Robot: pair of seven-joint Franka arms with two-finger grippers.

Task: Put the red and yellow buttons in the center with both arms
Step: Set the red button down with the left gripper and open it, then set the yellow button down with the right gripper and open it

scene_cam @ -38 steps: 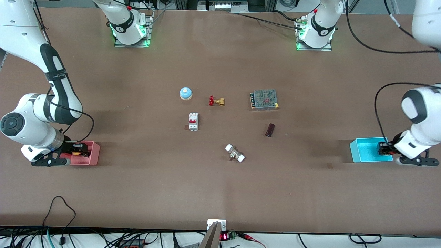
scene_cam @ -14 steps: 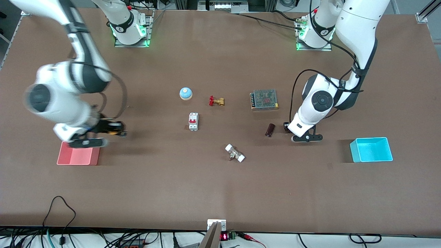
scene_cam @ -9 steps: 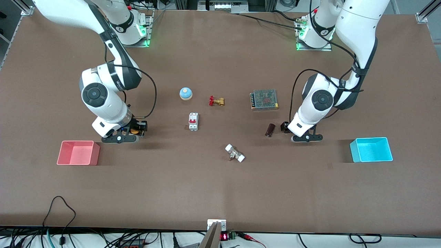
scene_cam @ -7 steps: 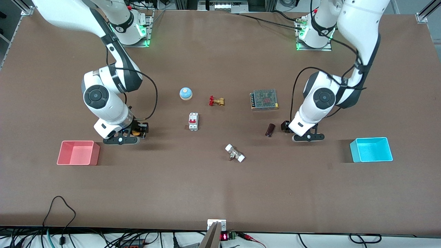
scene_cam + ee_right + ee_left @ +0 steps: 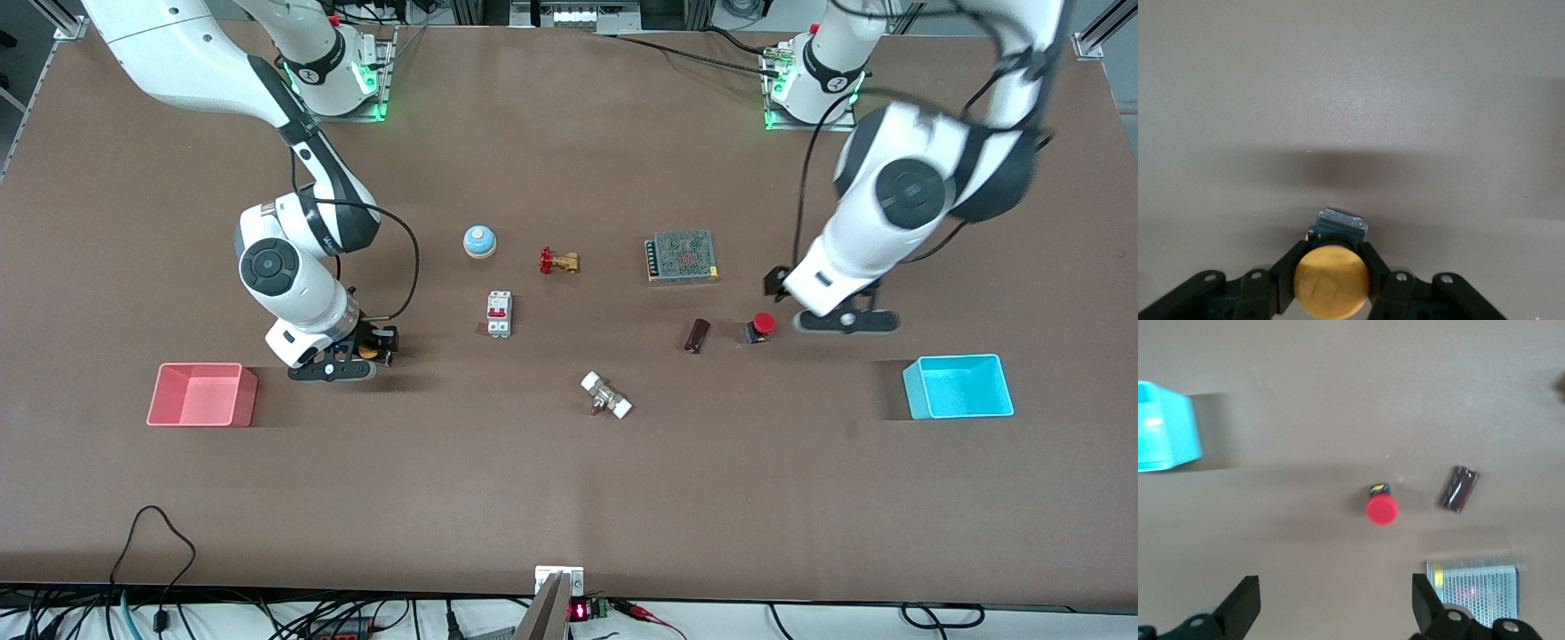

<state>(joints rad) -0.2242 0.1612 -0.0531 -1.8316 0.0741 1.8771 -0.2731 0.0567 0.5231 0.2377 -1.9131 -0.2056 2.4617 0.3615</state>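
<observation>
**A:** So, we've got the red button (image 5: 761, 324) sitting on the table (image 5: 569, 498) with nothing holding it, just beside the dark brown cylinder (image 5: 697, 335), on the side toward the left arm's end; the left wrist view shows the same pair, red button (image 5: 1381, 509) and cylinder (image 5: 1459, 489) apart from each other.

**B:** Yep; and the left gripper (image 5: 775, 283) hangs over the table close to that button, its fingers (image 5: 1243, 608) spread wide with nothing between them.

**A:** The yellow button (image 5: 1331, 280) is another story; we can see the right gripper (image 5: 1331, 267) clamped on it, one finger either side of the cap.

**B:** Agreed; from the front the right gripper (image 5: 378, 345) is low over the table between the pink bin (image 5: 203, 394) and the white circuit breaker (image 5: 499, 314), with only a sliver of the yellow button (image 5: 365, 353) showing.

**A:** Around the middle we've also got the blue bell (image 5: 479, 240), the brass valve (image 5: 559, 261), the mesh-topped power supply (image 5: 683, 256) and a white-capped fitting (image 5: 606, 396); the cyan bin (image 5: 957, 386) sits toward the left arm's end.
</observation>
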